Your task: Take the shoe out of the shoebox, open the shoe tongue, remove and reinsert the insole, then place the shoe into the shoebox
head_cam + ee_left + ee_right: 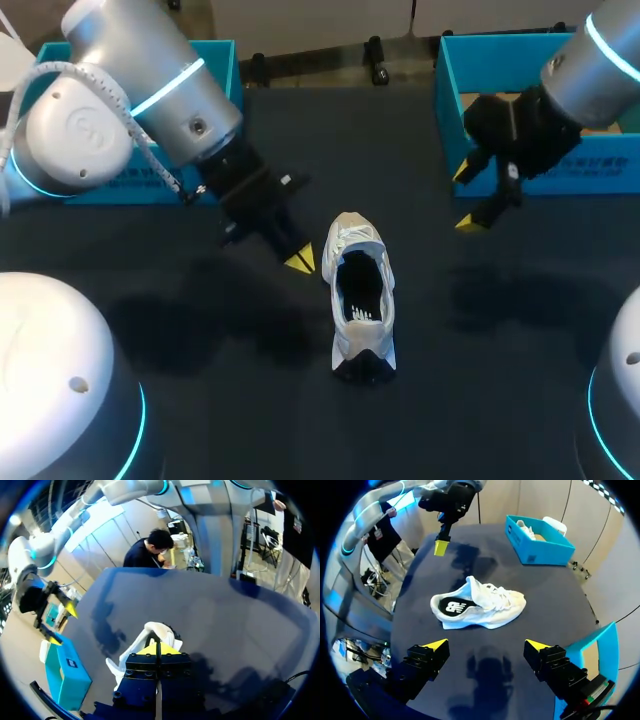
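Note:
A white shoe (pixel 360 295) with a black heel patch stands upright on the dark table, its heel toward me and its opening facing up. My left gripper (pixel 300 262) hangs shut and empty just left of the laces; in its own view the joined yellow tips (pixel 158 648) cover part of the shoe (pixel 152 630). My right gripper (pixel 466 198) stands wide open in front of the right blue shoebox (pixel 450 90). Seen from its wrist, the shoe (pixel 480 610) lies well ahead of the spread fingers (pixel 432 645), and the left gripper (pixel 440 547) shows beyond it.
A second blue shoebox (pixel 222 60) sits at the back left, partly behind my left arm; it holds white items (pixel 540 542). The right box's wall (pixel 600 645) is close beside my right gripper. Bare table surrounds the shoe.

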`<state>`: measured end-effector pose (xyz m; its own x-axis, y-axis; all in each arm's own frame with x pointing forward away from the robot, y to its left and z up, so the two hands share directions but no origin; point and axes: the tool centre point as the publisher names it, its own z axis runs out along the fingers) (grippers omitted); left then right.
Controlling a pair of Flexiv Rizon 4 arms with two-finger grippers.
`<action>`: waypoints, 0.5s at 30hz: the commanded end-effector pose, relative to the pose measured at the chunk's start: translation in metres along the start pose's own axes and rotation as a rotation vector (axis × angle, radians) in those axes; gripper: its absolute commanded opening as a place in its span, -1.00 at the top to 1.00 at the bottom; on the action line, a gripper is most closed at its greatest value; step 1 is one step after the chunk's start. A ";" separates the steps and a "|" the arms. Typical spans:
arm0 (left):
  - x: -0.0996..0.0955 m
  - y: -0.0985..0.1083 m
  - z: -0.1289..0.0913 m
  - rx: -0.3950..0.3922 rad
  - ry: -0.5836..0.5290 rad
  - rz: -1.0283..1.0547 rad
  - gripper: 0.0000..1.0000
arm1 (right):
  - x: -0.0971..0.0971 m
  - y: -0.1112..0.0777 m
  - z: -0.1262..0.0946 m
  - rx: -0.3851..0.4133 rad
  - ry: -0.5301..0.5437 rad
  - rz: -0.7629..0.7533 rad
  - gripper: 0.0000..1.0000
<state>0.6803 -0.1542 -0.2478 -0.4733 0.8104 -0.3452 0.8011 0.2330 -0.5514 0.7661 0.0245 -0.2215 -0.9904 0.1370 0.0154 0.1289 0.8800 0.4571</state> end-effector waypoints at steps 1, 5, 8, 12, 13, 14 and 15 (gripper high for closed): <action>-0.007 -0.004 -0.006 -0.009 0.084 0.028 1.00 | 0.001 0.000 -0.040 0.035 0.005 0.009 -1.00; -0.009 -0.005 -0.009 0.004 0.160 0.074 1.00 | -0.002 -0.002 -0.058 0.057 -0.005 0.011 -1.00; -0.010 -0.005 -0.011 0.002 0.217 0.092 1.00 | -0.003 -0.004 -0.066 0.079 0.001 0.008 -1.00; -0.011 -0.004 -0.011 -0.021 0.320 0.144 1.00 | -0.002 -0.010 -0.079 0.105 0.001 0.009 -1.00; -0.012 -0.003 -0.011 -0.024 0.342 0.150 1.00 | -0.002 -0.010 -0.083 0.113 0.000 0.010 -1.00; -0.012 -0.002 -0.011 -0.032 0.358 0.160 1.00 | -0.001 -0.011 -0.086 0.120 0.000 0.010 -1.00; -0.013 -0.001 -0.011 -0.040 0.364 0.161 1.00 | -0.001 -0.011 -0.090 0.129 0.007 0.006 -1.00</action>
<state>0.6839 -0.1506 -0.2366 -0.2432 0.9387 -0.2445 0.8711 0.1004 -0.4808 0.7645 -0.0218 -0.1601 -0.9895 0.1428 0.0216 0.1412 0.9247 0.3536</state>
